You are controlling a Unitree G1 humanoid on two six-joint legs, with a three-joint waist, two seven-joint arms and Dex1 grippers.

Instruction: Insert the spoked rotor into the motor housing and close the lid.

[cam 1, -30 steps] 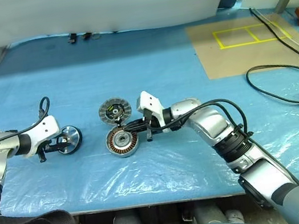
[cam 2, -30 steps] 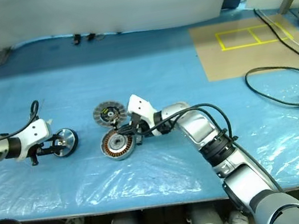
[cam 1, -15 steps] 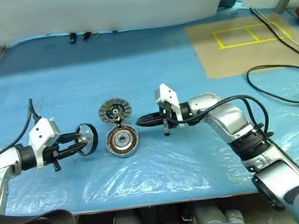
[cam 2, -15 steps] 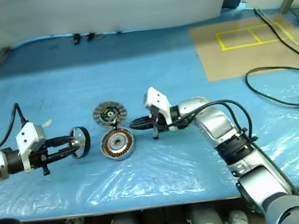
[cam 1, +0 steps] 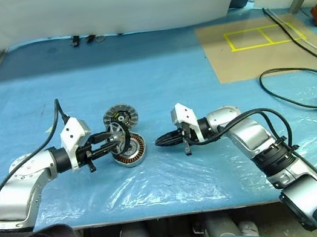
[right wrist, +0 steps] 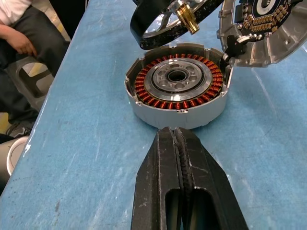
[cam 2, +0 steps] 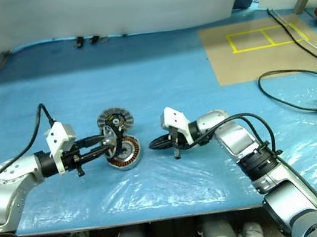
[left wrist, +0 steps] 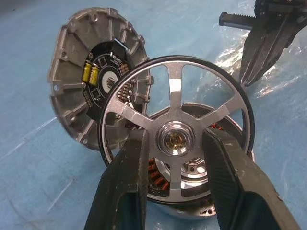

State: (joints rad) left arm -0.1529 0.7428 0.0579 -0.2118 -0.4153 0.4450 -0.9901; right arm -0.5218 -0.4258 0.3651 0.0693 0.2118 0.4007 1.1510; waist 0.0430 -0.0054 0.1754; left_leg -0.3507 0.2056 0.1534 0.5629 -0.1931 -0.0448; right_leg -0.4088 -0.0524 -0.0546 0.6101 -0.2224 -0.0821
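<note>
The flat silver spoked rotor (left wrist: 176,141), a wheel with open gaps and a round hub, now hangs tilted on edge just above the round silver motor housing (right wrist: 178,91) with its ring of copper-orange windings. A second ago it sat well off to the left of the housing. The left pincer (left wrist: 172,146) pinches the rotor by its hub, one black finger on each side, and has carried it across to the housing's near rim. The right pincer (right wrist: 178,143), its fingers pressed together and holding nothing, was touching the housing a second ago; it has since drawn back to the right and now lies just beside it, pointing at its wall.

I judge the insertion step to be at hand: the rotor still needs levelling and centring over the silver core before it drops in. The round silver-grey lid (cam 1: 119,115), dark circuit face showing, lies just behind the housing, not yet fitted.

All this rests on a counter (cam 1: 156,70) covered in blue sheeting with clear plastic film (cam 1: 157,183) over the front. Further right lie a brown cardboard sheet (cam 1: 256,46) marked with yellow tape and black cables (cam 1: 299,78). A white curtain (cam 1: 102,5) hangs behind the counter. The right wrist view catches a seated person (right wrist: 21,43) beside the counter.
</note>
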